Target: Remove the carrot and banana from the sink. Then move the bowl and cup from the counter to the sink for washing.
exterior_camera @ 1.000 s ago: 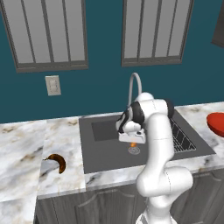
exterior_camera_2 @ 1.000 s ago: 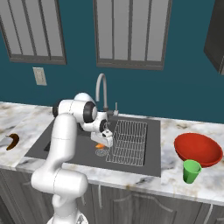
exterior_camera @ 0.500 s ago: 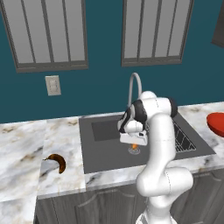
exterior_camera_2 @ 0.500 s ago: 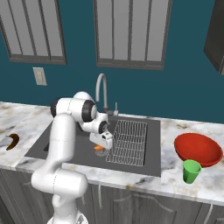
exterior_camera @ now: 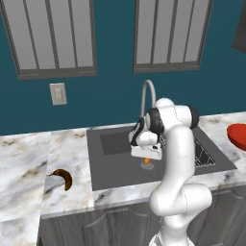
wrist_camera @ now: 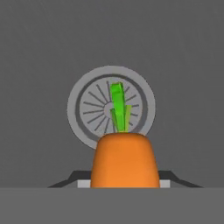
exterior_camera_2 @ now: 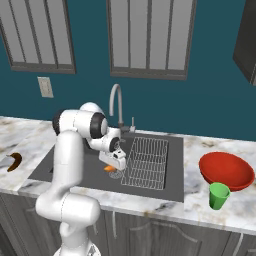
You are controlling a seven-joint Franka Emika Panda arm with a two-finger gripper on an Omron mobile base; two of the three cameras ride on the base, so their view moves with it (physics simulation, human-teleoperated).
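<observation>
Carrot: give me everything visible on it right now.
The carrot is short, bright orange and smooth, with a small green top pointing away from the hand camera. In the hand view it sits between the pincer fingertips, thick end toward the camera, seemingly gripped, over the round drain of the dark grey sink. In the base views a bit of orange peeks out below the hand.

text: no words to read | numbers: no numbers to read | labels and brands: no labels or signs to read on any thing
</observation>
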